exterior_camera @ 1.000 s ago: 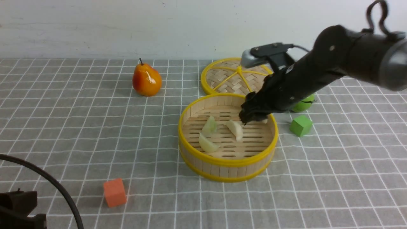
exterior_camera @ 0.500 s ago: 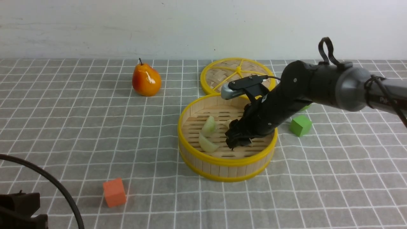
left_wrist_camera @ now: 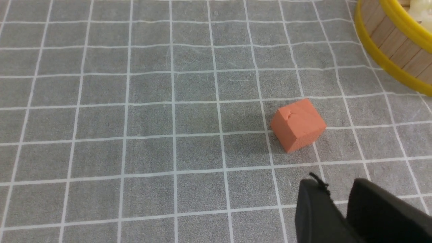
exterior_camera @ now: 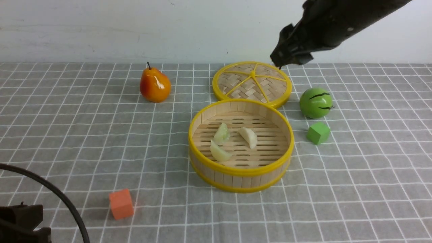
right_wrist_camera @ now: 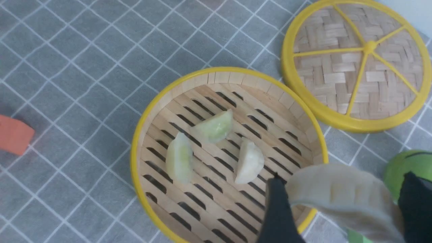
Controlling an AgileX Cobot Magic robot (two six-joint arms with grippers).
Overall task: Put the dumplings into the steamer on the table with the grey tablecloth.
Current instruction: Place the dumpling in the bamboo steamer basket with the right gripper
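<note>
The steamer [exterior_camera: 241, 170] stands mid-table on the grey tablecloth [exterior_camera: 67, 135]. On its slatted floor lie three dumplings: two pale green [exterior_camera: 222, 132] [exterior_camera: 219, 152] and one cream [exterior_camera: 249, 137]. My right gripper [exterior_camera: 280, 62] hangs high above the steamer. In the right wrist view it [right_wrist_camera: 342, 182] is shut on the fourth, cream dumpling [right_wrist_camera: 337, 199], with the steamer [right_wrist_camera: 141, 135] below. My left gripper [left_wrist_camera: 337, 185] is low at the near left, jaws nearly together and empty, near the orange cube [left_wrist_camera: 298, 124].
The flat woven lid [exterior_camera: 252, 83] lies behind the steamer. A pear [exterior_camera: 155, 84] is at the back left. A green striped ball [exterior_camera: 315, 103] and a green cube [exterior_camera: 318, 133] are right of the steamer. The orange cube [exterior_camera: 121, 203] sits front left.
My right arm dipped into the steamer half a second ago and has now risen high up, above the steamer, with the cream dumpling still held. The left arm stayed put.
</note>
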